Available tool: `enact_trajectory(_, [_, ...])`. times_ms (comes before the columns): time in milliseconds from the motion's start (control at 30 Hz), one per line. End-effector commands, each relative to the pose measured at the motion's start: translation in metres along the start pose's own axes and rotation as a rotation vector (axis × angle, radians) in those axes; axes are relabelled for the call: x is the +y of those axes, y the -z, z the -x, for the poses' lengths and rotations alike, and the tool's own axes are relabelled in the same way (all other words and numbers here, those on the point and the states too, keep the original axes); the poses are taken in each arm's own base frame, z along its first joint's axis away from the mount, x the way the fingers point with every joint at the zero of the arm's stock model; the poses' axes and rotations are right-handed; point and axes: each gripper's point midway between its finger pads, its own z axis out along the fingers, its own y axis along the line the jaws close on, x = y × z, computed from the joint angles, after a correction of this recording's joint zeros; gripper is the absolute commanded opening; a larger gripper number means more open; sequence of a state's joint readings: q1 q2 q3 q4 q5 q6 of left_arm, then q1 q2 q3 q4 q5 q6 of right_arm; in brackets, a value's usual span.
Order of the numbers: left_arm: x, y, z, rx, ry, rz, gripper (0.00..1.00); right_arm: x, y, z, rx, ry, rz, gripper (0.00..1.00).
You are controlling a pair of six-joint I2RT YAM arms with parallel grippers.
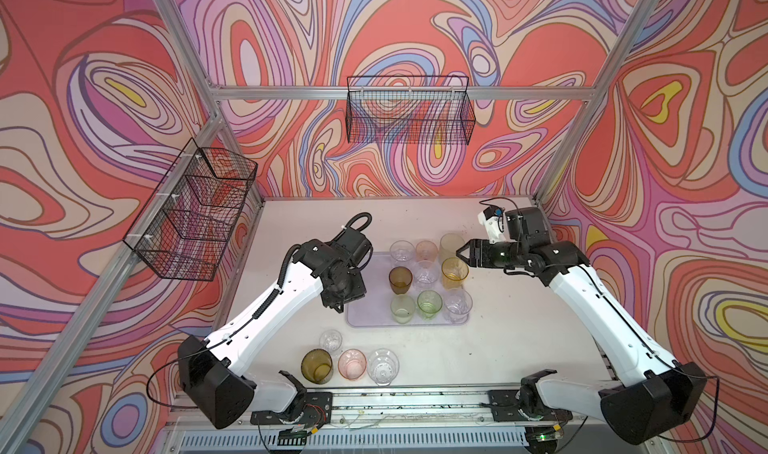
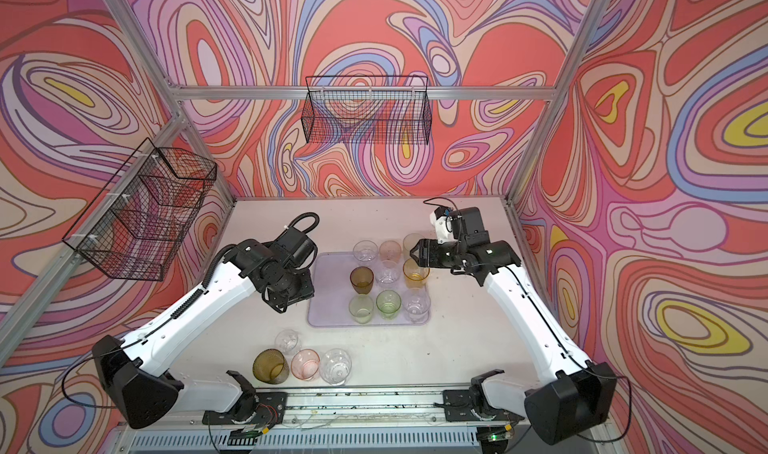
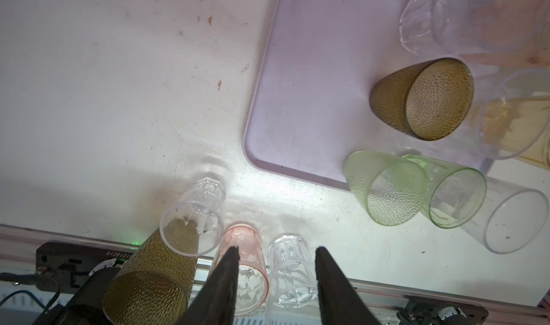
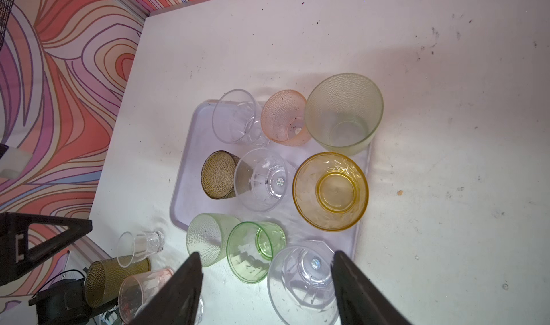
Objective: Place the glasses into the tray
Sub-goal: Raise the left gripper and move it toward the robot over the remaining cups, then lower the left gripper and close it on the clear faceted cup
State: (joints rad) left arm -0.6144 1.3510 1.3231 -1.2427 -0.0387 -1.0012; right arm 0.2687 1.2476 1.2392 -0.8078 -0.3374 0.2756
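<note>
Both arms angled inward from the near edge, both claws parted.

Holds the left arm (image 1: 266, 302) slanted up from its base at the near left, folds the wrist over and points the left claw (image 1: 338, 307) straight down, fingers (image 3: 229, 278) spread part-way and gripping nothing. Holds the right arm (image 1: 602, 302) slanted up from the near right, bends sharply at the elbow and aims the right claw (image 1: 460, 251) sideways toward the middle. Shows, in the wrist views, that claw's dark fingers (image 4: 178, 293) set wider apart than the left pair, likewise clamped on nothing.
</note>
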Motion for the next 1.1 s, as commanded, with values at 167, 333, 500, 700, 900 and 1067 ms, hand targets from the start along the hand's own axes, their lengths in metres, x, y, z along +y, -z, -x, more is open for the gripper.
enact_trajectory(167, [0.043,-0.021,-0.022,0.061,0.166,0.114,0.44,0.002,0.003,0.001,-0.019,0.001,0.014,0.71])
enact_trajectory(333, [0.053,-0.033,-0.03,0.089,0.19,0.129,0.43,0.001,0.002,0.001,-0.017,0.0,0.015,0.71])
enact_trajectory(500, [0.06,-0.046,-0.035,0.119,0.207,0.128,0.42,0.002,0.0,0.001,-0.012,-0.003,0.018,0.71])
enact_trajectory(700, [0.057,-0.064,-0.041,0.159,0.215,0.107,0.38,0.001,0.002,0.001,-0.01,0.0,0.01,0.71])
enact_trajectory(900, [0.054,-0.081,-0.049,0.212,0.206,0.111,0.36,0.001,0.002,0.001,-0.007,-0.001,0.008,0.71])
enact_trajectory(1067, [0.057,-0.089,-0.053,0.225,0.209,0.123,0.32,0.001,0.002,0.001,-0.008,-0.001,0.007,0.71])
